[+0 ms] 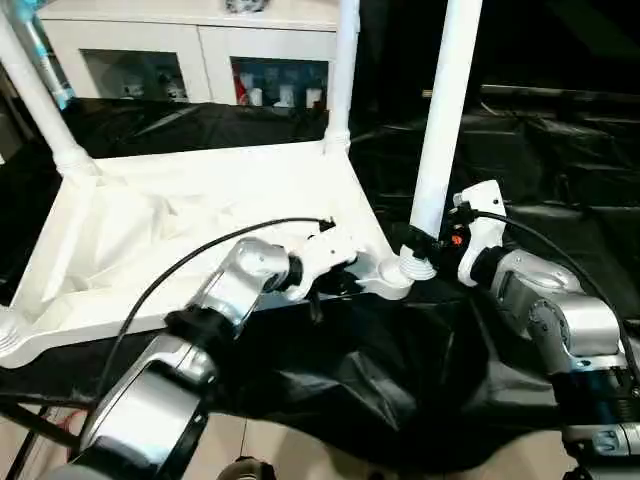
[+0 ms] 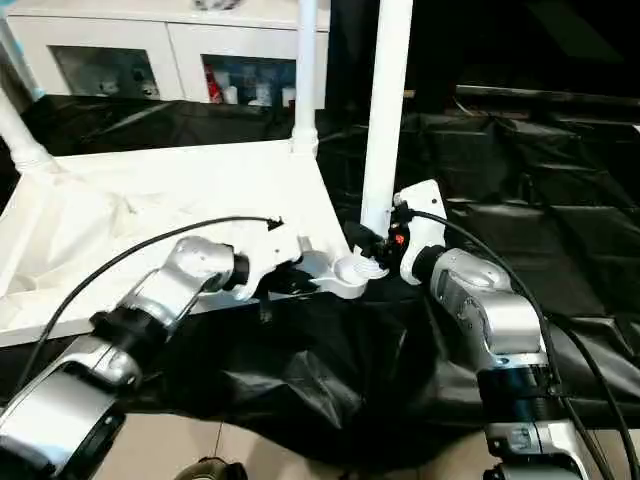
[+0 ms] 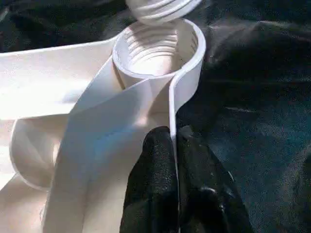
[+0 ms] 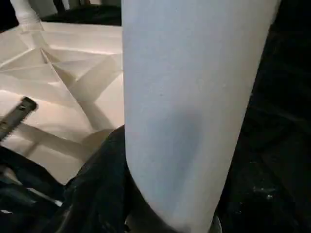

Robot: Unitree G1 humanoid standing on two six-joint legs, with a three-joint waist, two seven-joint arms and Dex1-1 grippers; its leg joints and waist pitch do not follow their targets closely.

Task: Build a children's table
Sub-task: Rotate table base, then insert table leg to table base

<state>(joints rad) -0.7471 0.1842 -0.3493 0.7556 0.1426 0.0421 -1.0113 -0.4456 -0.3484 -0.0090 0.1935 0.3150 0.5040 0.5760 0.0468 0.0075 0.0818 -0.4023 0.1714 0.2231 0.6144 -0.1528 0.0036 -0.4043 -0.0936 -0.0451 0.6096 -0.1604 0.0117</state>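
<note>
White plastic rectangular table top [image 1: 190,215] lying upside down on black sheeting [image 1: 520,160], 2 far legs upright. Left gripper [image 3: 173,145] pinched shut on thin rim wall just beside round threaded corner socket [image 3: 158,48]. Right gripper [image 1: 425,245] clamped around long white tapered tube leg [image 1: 445,110], threaded end poised just above socket.

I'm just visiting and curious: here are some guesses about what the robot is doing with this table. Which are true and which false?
1. The table top lies upside down. True.
2. The right tool holds a leg over the near corner socket. True.
3. That leg is fully screwed in. False: its threaded end sits just above the socket.
4. The left tool is wide open. False: it pinches the top's rim.
5. Two other legs already stand in sockets. True.
</note>
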